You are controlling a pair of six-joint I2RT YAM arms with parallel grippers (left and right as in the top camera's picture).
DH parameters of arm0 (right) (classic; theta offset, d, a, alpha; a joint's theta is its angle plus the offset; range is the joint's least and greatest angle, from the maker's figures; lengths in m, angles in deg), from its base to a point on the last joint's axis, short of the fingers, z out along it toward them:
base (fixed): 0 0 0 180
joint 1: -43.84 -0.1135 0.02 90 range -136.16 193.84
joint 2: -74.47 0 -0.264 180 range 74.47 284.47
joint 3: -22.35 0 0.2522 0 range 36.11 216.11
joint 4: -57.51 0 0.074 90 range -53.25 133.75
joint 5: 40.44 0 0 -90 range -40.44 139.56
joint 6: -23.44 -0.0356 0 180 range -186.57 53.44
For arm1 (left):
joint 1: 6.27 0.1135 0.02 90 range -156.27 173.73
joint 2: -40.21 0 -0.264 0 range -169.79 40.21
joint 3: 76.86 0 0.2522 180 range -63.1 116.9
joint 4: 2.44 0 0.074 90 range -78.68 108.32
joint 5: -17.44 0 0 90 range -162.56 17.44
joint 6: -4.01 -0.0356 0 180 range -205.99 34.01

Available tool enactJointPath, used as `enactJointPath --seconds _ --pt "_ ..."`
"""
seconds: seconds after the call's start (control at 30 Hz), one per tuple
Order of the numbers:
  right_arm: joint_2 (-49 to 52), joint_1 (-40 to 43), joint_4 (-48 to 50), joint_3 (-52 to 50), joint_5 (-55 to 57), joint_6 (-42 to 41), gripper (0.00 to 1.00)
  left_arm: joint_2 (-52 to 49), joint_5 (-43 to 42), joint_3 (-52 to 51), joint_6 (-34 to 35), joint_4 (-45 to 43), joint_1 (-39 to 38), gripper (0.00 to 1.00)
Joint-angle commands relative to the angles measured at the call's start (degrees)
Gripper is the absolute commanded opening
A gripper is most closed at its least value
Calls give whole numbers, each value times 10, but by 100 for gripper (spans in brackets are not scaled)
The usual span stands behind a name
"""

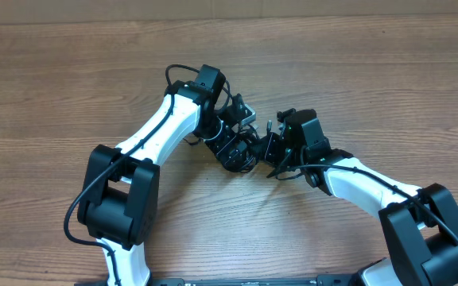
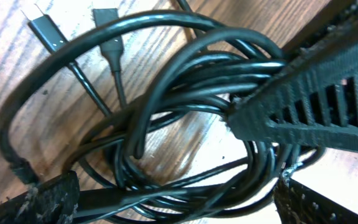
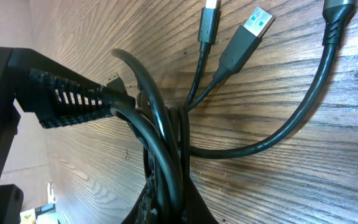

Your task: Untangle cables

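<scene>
Black cables [image 2: 197,87] held above brown wood-grain table [image 1: 54,79]

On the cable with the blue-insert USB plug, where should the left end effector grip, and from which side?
Probably the black boot just behind the USB plug, from above, with the fingers across its sides. It sticks out above the table, outside the tangled bundle, and is wider than its cord.

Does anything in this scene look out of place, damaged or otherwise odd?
Yes: the cables are held in one tangled coil above the middle of the table, their loops crossing over one another, with the plugs sticking out. No damage or spill is visible.
</scene>
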Motion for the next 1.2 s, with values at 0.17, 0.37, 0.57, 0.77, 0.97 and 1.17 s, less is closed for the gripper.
enactJointPath --seconds 0.17,0.37,0.57,0.77,0.97,1.17 --pt "-11 4 3 8 4 5 4 12 66 -5 66 -23 5 100" --pt "-11 4 -3 8 4 5 4 12 66 -7 71 -31 7 98" --pt "-11 4 -5 7 4 5 4 11 64 -7 50 -28 7 98" --pt "-11 4 -7 7 10 5 4 11 64 -7 50 -29 10 100" --pt "-11 4 -13 7 10 5 7 11 64 -7 36 -23 10 95" --pt "-11 4 -10 7 10 2 4 11 64 -7 15 -16 10 89"
